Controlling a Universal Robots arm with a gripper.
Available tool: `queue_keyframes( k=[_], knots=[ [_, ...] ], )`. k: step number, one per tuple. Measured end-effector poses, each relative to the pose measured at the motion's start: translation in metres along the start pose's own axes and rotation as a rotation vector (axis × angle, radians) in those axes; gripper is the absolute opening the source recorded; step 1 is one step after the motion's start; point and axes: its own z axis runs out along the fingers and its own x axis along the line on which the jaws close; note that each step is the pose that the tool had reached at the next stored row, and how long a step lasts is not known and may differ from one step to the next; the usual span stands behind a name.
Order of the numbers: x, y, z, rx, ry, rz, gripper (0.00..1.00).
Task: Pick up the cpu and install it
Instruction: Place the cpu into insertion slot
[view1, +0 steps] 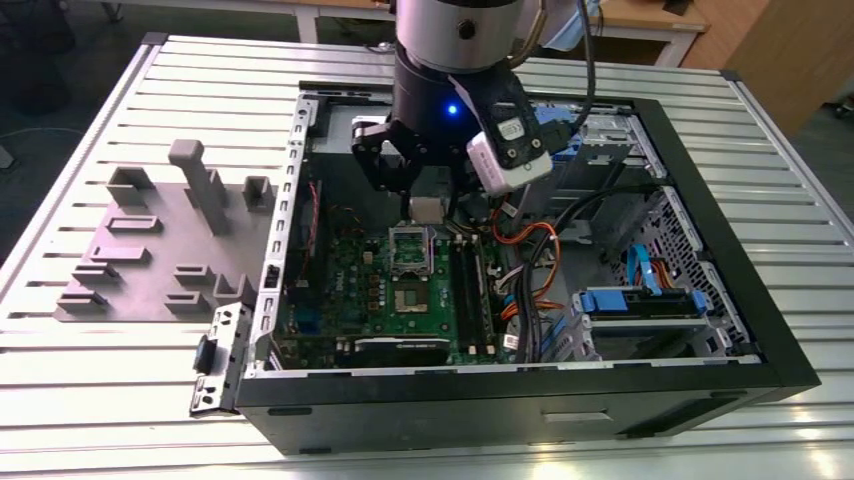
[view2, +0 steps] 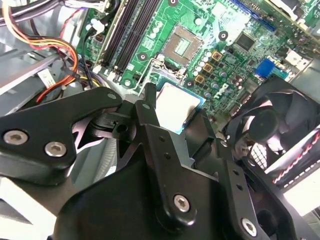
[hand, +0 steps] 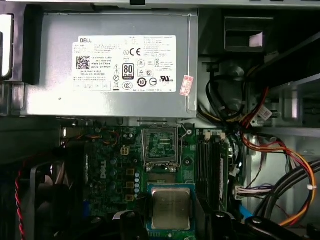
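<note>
The cpu (hand: 170, 207), a small square chip with a silver top and a blue-green rim, hangs above the green motherboard (view1: 400, 300) inside the open computer case (view1: 534, 405). My gripper (hand: 171, 222) is shut on it, a black finger against each side. In the second wrist view the cpu (view2: 176, 104) sits between the fingers (view2: 148, 115). The socket (hand: 161, 146), its metal frame raised, lies a short way beyond the chip, toward the power supply. In the exterior view the gripper (view1: 424, 207) hovers just above the socket (view1: 408, 250).
A grey power supply (hand: 115, 65) with a white label fills the case's far end. Memory slots (hand: 210, 162) and orange and yellow cables (hand: 280, 150) flank the socket. A black fan (view2: 270, 125) is close by. A grey parts fixture (view1: 160, 240) sits on the slatted table.
</note>
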Motion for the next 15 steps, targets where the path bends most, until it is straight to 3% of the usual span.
queue_keyframes(
  k=[5, 9, 11, 15],
  knots=[
    [0.0001, -0.0107, 0.0085, -0.0001, 0.0001, 0.000, 0.47],
    [0.0000, -0.0126, 0.0156, -0.0001, 0.0002, 0.000, 0.47],
    [0.0001, -0.0157, 0.0246, -0.0001, 0.0001, 0.006, 0.47],
    [-0.0001, -0.0183, 0.0317, 0.0003, 0.0002, 0.010, 0.47]
  ],
)
